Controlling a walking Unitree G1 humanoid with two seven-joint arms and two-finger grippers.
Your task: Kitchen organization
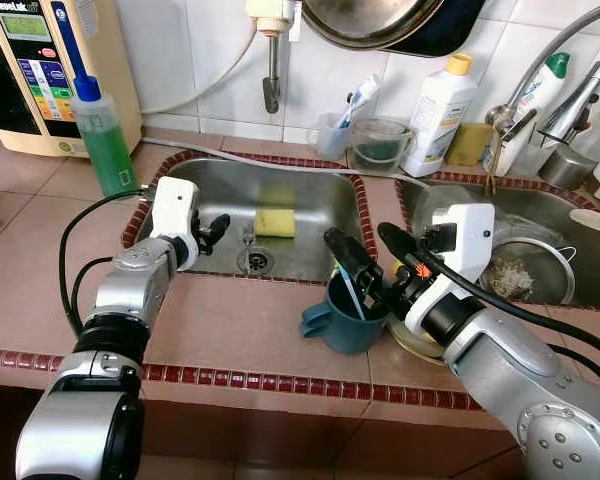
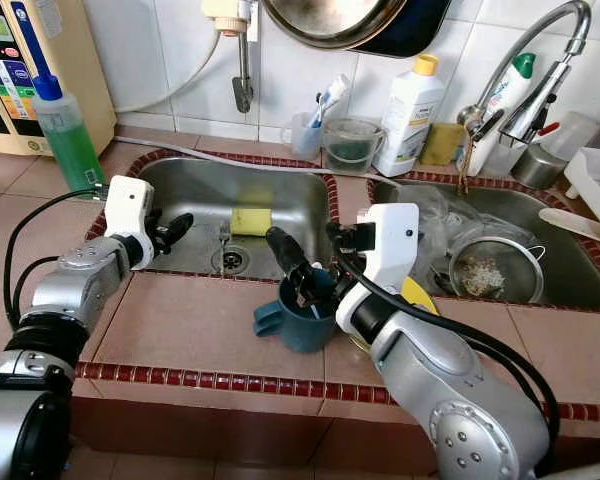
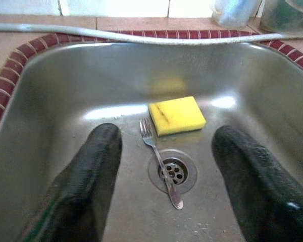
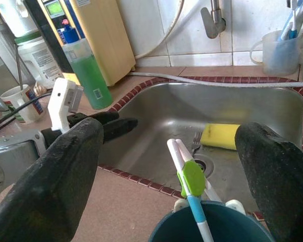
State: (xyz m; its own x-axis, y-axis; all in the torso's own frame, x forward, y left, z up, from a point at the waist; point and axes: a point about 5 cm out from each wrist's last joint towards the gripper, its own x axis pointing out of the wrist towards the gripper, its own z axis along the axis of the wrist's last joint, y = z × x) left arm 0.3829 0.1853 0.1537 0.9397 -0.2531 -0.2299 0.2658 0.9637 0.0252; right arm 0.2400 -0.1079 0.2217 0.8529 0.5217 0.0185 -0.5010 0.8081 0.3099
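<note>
Half-hidden toothbrush (image 4: 192,201) in mug (image 1: 342,318)

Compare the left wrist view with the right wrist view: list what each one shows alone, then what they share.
Left wrist view alone: the drain seen from above, with the whole fork lying across it, framed by the open left tool.

Right wrist view alone: the teal mug holding a green-and-white utensil, the green soap bottle, the water dispenser, and the open right tool over the mug.

Both: the steel sink and the yellow sponge beside the drain.
</note>
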